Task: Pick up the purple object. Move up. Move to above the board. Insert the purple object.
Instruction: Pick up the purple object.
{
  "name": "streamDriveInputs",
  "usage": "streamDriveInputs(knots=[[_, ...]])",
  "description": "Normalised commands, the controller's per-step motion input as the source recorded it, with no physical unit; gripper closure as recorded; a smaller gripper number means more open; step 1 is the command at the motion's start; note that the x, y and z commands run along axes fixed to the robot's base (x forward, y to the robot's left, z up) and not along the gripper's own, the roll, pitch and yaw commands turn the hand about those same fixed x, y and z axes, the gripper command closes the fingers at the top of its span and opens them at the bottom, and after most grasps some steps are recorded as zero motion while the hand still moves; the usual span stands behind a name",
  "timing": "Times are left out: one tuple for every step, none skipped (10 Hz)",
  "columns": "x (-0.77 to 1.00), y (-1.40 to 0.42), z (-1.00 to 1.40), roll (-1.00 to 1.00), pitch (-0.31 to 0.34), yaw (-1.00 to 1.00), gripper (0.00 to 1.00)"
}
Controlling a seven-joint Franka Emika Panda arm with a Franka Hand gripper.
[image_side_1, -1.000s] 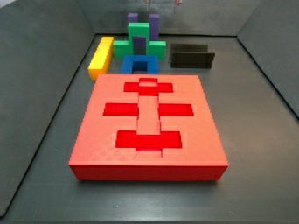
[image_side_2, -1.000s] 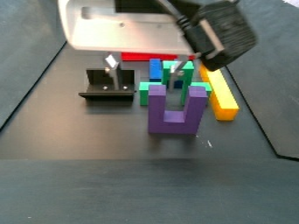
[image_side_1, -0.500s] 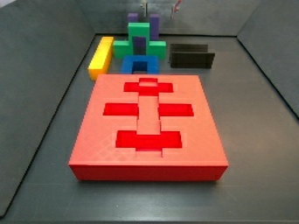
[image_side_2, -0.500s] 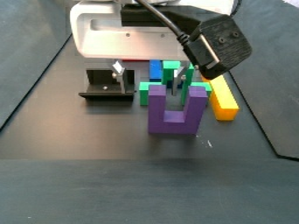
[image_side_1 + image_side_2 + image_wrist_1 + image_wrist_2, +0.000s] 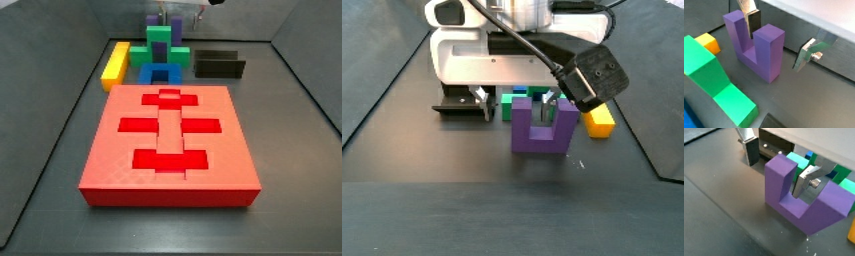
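Now the jaws straddle a prong

Compared with a moment back, the gripper (image 5: 513, 103) has dropped lower over the purple object (image 5: 544, 128), which stands upright on the dark surface (image 5: 422, 205) beside the green block (image 5: 714, 82), well behind the red board (image 5: 170, 140). In both wrist views the jaws are spread: one finger (image 5: 808, 183) sits in the slot between the prongs, the other outside. To my eye the pick is ready to close. The arm hangs steeply, wrist pointing down.
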Motion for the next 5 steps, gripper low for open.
streamDriveInputs(knots=[[-0.04, -0.01, 0.00, 0.01, 0.000, 0.00, 0.00], [0.00, 0.00, 0.00, 0.00, 0.000, 0.00, 0.00], [0.00, 0.00, 0.00, 0.00, 0.000, 0.00, 1.00], [0.00, 0.00, 0.00, 0.00, 0.000, 0.00, 1.00], [0.00, 0.00, 0.00, 0.00, 0.000, 0.00, 1.00]])
